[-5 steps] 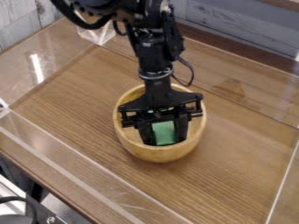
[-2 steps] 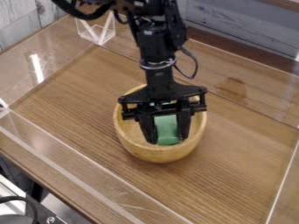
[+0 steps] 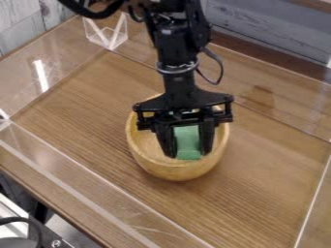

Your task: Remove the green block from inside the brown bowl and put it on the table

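The green block [image 3: 189, 143] stands on end between the two black fingers [image 3: 165, 141] of the tool [image 3: 187, 145], its flat face turned toward the camera and its top edge tucked under the tool's crossbar. The fingers press against its left and right sides, so the tool is clamped on the block. The block's lower end sits within the outline of the brown bowl [image 3: 153, 162], above the hollow; whether it touches the bowl's floor cannot be told from this single view, since the near rim hides the bottom.

The bowl is round, light wood with a thick rim, and it rests on the table [image 3: 77, 107] a little toward the near right of the middle. The tool points nearly straight down into it, and the fingertips reach below the level of the rim.

Above the tool, the black arm [image 3: 176, 44] rises toward the top of the picture, with a cable looping off its right side.

The table is brown with a visible grain. Clear acrylic walls [image 3: 45, 58] stand along its edges, catching bright reflections at the left.
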You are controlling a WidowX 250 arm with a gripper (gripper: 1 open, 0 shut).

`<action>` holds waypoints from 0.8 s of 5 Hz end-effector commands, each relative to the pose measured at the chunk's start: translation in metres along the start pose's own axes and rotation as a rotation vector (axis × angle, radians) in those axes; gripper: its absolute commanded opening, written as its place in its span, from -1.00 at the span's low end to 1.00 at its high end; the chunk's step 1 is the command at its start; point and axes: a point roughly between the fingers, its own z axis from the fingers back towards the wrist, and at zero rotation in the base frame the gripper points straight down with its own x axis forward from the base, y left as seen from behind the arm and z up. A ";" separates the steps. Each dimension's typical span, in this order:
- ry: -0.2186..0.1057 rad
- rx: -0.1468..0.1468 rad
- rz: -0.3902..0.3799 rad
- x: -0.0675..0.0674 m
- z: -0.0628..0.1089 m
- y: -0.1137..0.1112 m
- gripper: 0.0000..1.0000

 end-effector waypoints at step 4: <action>-0.065 -0.064 -0.096 -0.010 0.019 -0.024 -1.00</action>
